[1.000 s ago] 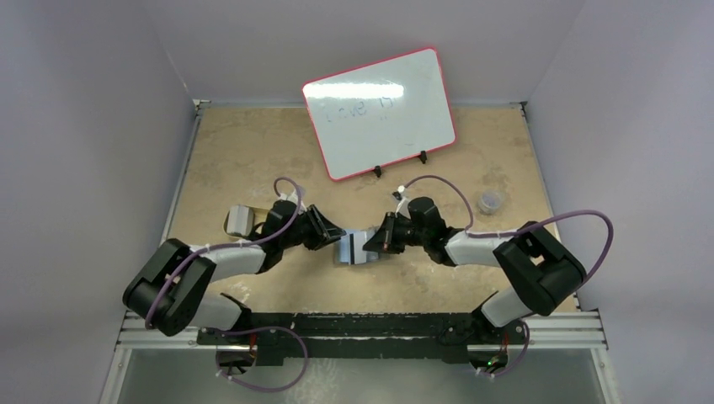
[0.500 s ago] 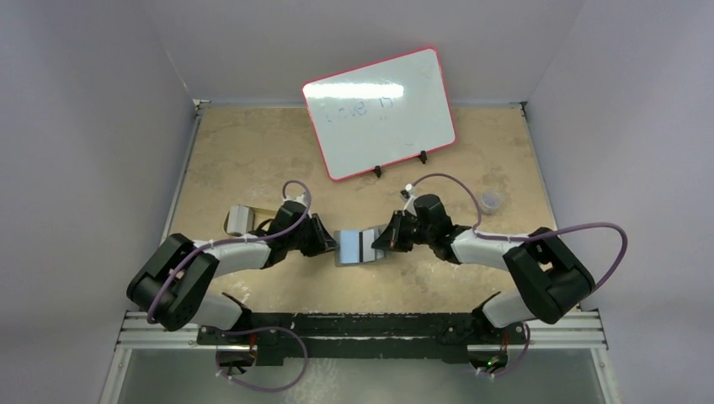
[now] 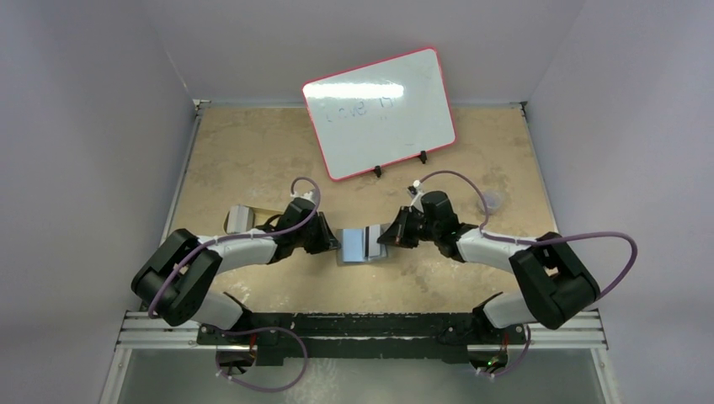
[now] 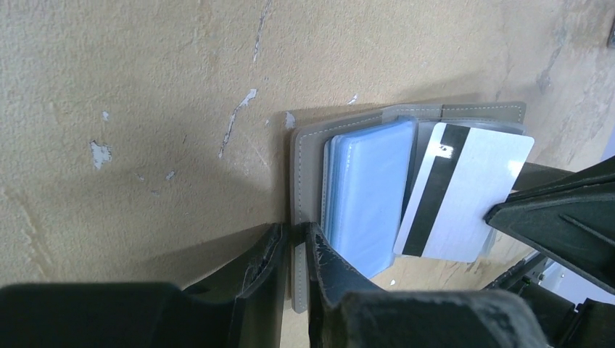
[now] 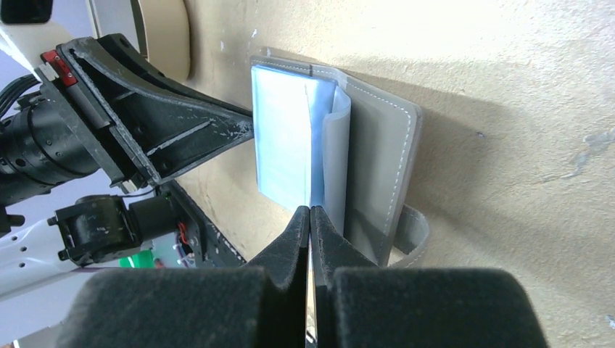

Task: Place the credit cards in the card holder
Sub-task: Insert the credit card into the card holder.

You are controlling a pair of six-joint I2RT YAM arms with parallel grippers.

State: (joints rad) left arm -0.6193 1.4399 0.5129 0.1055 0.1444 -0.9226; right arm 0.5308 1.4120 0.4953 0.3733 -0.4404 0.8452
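The card holder [image 3: 352, 246], a grey wallet with blue-grey pockets, lies open on the table between the arms. My left gripper [image 4: 296, 243] is shut on the wallet's grey left edge [image 4: 304, 181]. My right gripper [image 5: 310, 214] is shut on a credit card [image 4: 464, 192], white with a black stripe. It holds the card slanted over the wallet's right half, its edge at the blue pockets [image 5: 283, 145]. In the right wrist view the card shows only edge-on. The wallet's closing tab [image 5: 412, 233] sticks out beside the grey flap. No other card shows.
A gold tin [image 3: 244, 219] sits on the table just left of my left wrist. A red-rimmed whiteboard [image 3: 379, 114] stands at the back. A small clear cup [image 3: 490, 200] sits at the right. Grey walls close off both sides.
The wallet has spread open wider. The right gripper has drawn a little to the right with the card, and the left wrist has shifted slightly right and down.
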